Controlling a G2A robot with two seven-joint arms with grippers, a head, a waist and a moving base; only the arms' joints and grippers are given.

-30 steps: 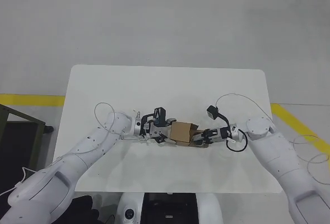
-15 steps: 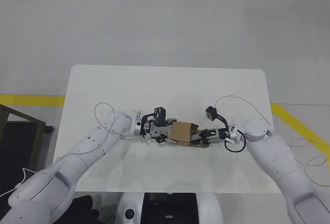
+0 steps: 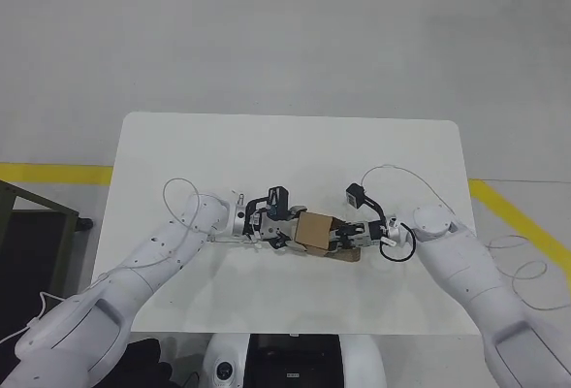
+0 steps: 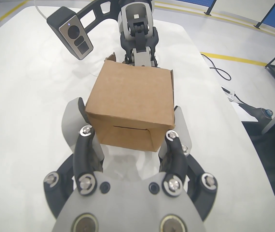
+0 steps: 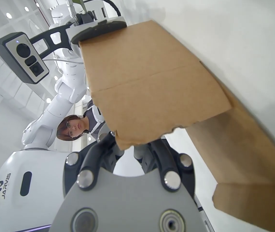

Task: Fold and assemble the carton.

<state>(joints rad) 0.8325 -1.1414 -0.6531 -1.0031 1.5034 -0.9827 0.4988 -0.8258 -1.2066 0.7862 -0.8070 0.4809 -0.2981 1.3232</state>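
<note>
Cardboard carton [image 3: 314, 230], brown and box-shaped, sits about midway between the left and right edges of the tabletop [image 3: 217, 155]. It is a little nearer the robot's edge than the far one, with an arm at each end.

The left gripper [image 3: 278, 227] meets the end turned toward the left edge. In the left wrist view its two fingers [image 4: 80, 107] stand fairly wide apart, one against each side wall of the carton [image 4: 132, 92], so the left gripper [image 4: 129, 109] clamps the box across its width. That end is closed, and a tucked panel with a thin slit line across it faces the gripper. The top panel is flat and plain.

The right gripper [image 3: 349, 236] is at the opposite end, toward the right edge, where the flaps [image 3: 337, 244] stand open. In the right wrist view a creased flap [image 5: 151, 92] with a ragged free edge reaches out from the carton and covers the tip of the right gripper [image 5: 137, 148]. A second flap [image 5: 246, 165] runs close along the tabletop.

From the left wrist view the right gripper [image 4: 141, 57] shows just behind the carton's far top edge. It is closed. Its black wrist camera [image 4: 72, 37] hangs on a bracket beside it, above the tabletop.
</note>
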